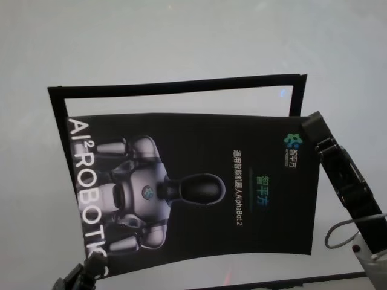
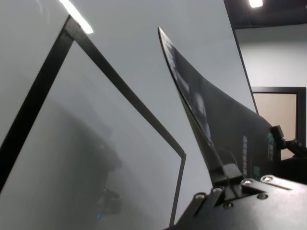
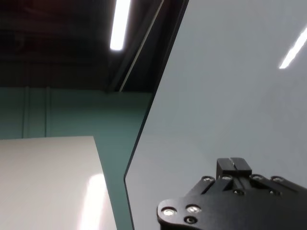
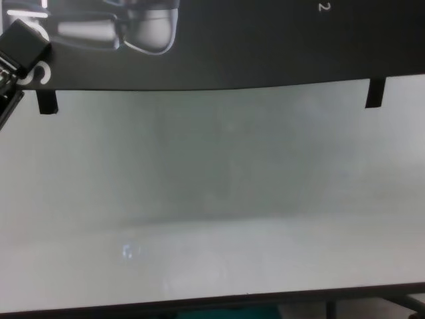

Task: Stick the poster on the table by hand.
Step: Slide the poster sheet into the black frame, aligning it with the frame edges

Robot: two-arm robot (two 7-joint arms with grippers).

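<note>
Holding the poster by its near-left corner, I am pinching it with my left gripper, the jaws closed on the sheet's edge; the left wrist view is showing the glossy sheet rising away from my fingers in a curve, clearly lifted off the table. My right gripper is sitting at the poster's far-right corner, touching or just beside its edge, but I cannot tell whether its jaws are open or closed. The poster is hovering over the middle of the white table, overlapping a thin black outline frame marked on the surface, whose far edge and left side are showing beyond the sheet. In the chest view, the two short black ends of the frame's side lines are showing past the poster's near edge.

I judge that I am still in the positioning step: the sheet is being carried and lined up, not stuck. Next I am needing to square the poster with the frame, lower it flat without letting it buckle, and then press it onto the table.
</note>
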